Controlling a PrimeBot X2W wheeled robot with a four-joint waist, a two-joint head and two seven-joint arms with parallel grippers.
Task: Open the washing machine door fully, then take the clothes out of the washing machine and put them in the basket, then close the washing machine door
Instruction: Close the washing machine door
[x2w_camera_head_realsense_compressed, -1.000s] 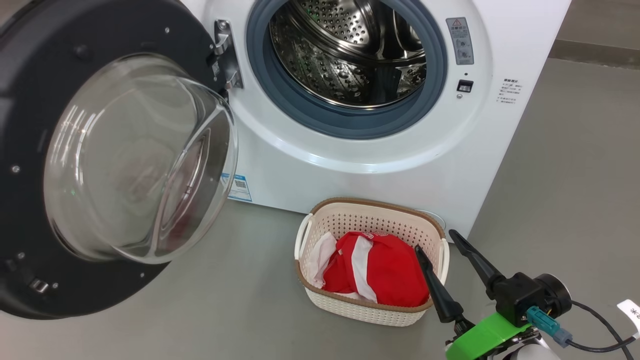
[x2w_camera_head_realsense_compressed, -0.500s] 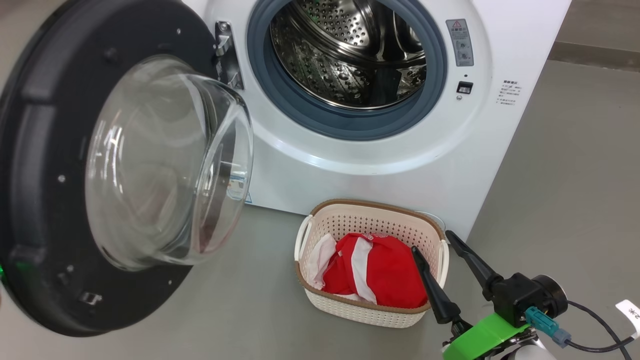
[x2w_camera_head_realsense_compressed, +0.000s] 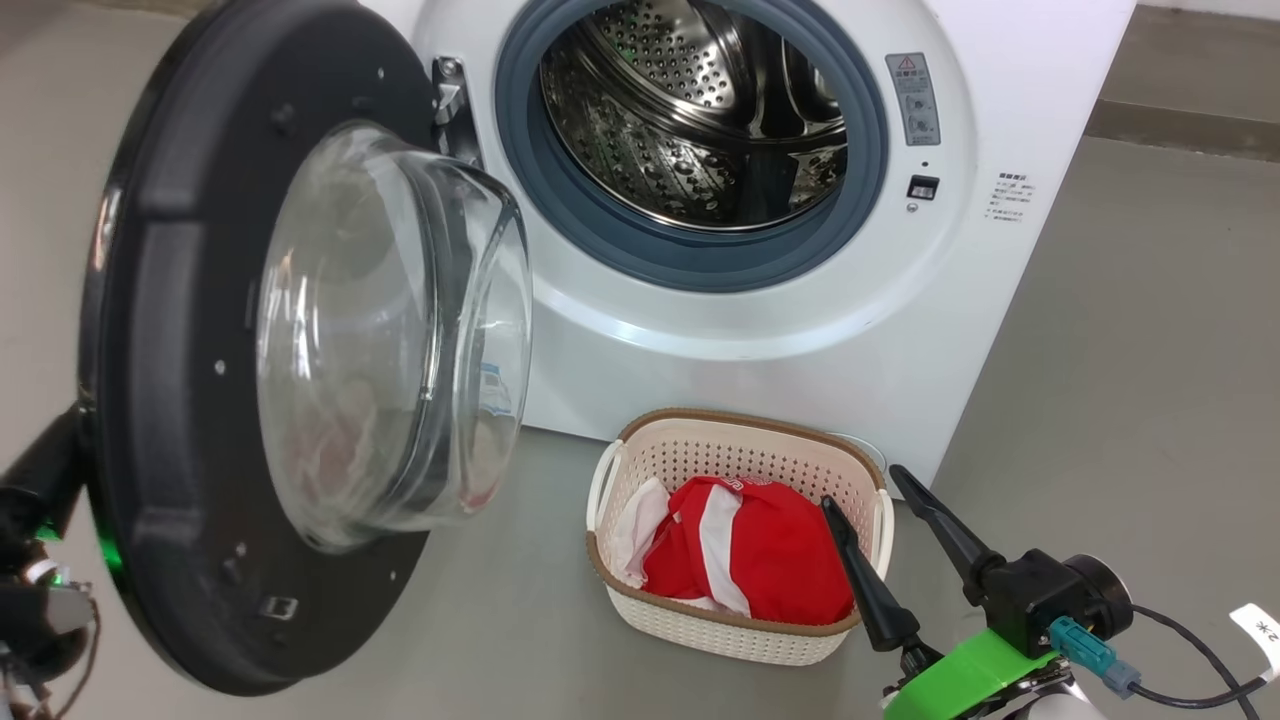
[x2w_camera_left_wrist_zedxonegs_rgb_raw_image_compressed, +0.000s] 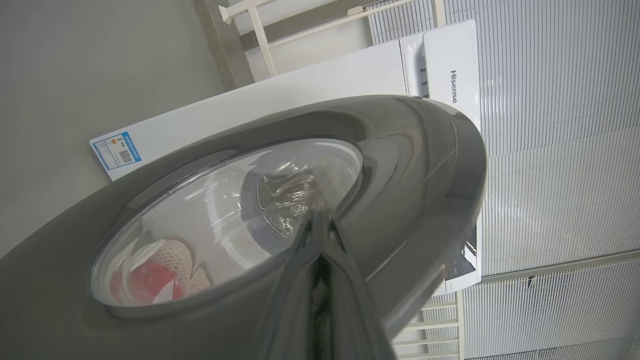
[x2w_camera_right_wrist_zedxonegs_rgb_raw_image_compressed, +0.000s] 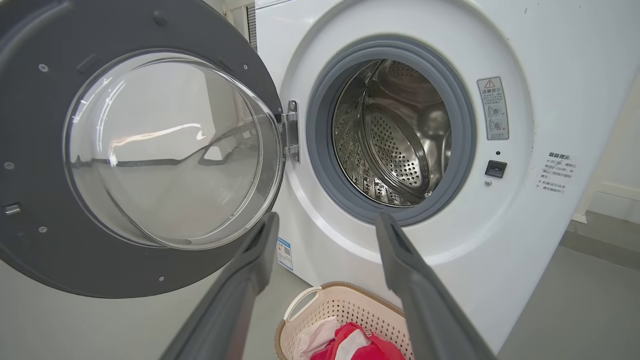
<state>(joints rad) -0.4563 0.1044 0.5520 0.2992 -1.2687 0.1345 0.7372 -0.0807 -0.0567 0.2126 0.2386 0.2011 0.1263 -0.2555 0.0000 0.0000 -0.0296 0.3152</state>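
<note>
door (x2w_camera_head_realsense_compressed: 160, 300) glossy black, glass | drum (x2w_camera_head_realsense_compressed: 690, 120) perforated steel | basket (x2w_camera_head_realsense_compressed: 740, 440) plastic

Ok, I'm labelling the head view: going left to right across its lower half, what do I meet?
washing machine door → basket → right gripper

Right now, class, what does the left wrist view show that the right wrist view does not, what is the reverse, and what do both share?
Left wrist view adds the glossy outer face of the washing machine door, the shut left gripper against it, and the Hisense name. Right wrist view adds the hinge, warning label and open right gripper. Shared: door glass, drum, basket holding red clothes.
</note>
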